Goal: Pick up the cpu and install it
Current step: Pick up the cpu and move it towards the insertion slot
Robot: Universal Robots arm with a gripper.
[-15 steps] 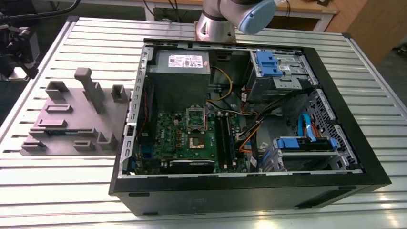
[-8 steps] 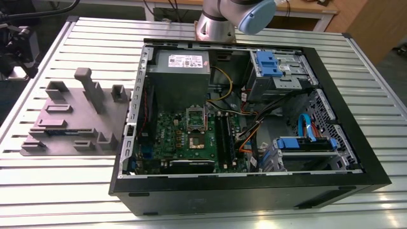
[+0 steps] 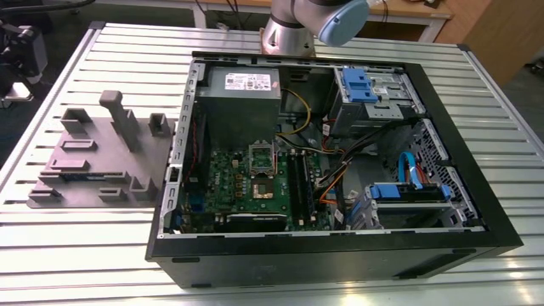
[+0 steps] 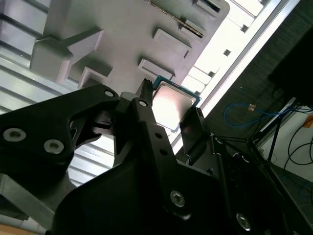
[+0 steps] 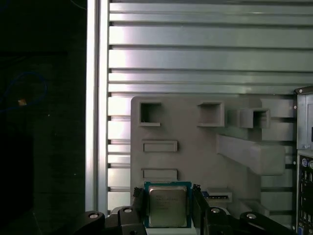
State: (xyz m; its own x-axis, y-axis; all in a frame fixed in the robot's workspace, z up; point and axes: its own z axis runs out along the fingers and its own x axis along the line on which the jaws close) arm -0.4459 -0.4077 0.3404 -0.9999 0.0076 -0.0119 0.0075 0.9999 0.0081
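Silver-grey cpu sits clamped edgewise between the fingers of our gripper, and we judge so thin a hold could let it tilt or slip.

We see our arm as a silver-grey tube capped by a rounded pale blue joint cover. In both wrist views our jaws are matte black, angular link plates fastened with round silver screws.
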